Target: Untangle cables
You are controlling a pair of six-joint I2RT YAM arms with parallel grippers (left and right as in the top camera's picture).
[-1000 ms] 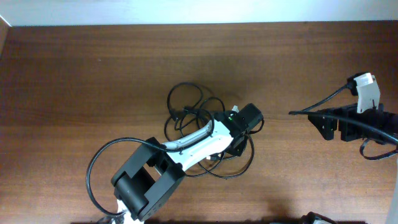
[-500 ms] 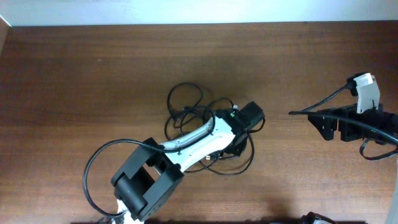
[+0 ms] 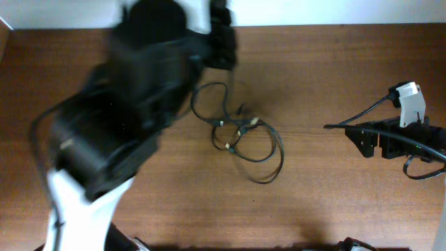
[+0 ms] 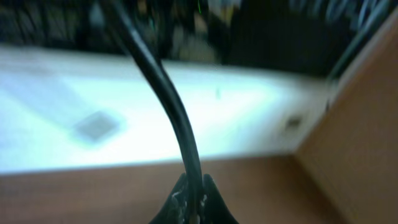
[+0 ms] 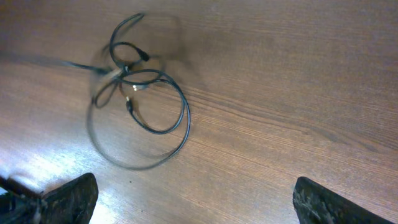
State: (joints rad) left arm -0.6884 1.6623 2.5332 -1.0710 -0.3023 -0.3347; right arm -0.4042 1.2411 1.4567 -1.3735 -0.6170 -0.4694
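The black cables [image 3: 238, 130] lie in loose overlapping loops at mid-table, small gold-tipped plugs showing near the knot. In the right wrist view the same cables [image 5: 127, 71] sit at upper left, partly motion-blurred. My left gripper [image 4: 194, 200] is shut on one black cable [image 4: 177, 112], which rises from between its fingertips. In the overhead view the left arm [image 3: 139, 90] is a large blur over the back left, raised close to the camera and hiding part of the loops. My right gripper [image 5: 196, 202] stands wide open with nothing between its fingers, well right of the cables.
The right arm [image 3: 401, 136] rests near the table's right edge with its own thicker black lead [image 3: 355, 118] arching beside it. The wooden table's [image 3: 334, 202] back edge meets a white wall [image 3: 334, 10].
The left gripper closed on a cable in the tangle, then the arm swung up and toward the back left. The loops still lie in a loose bundle at mid-table. The right arm has not moved.
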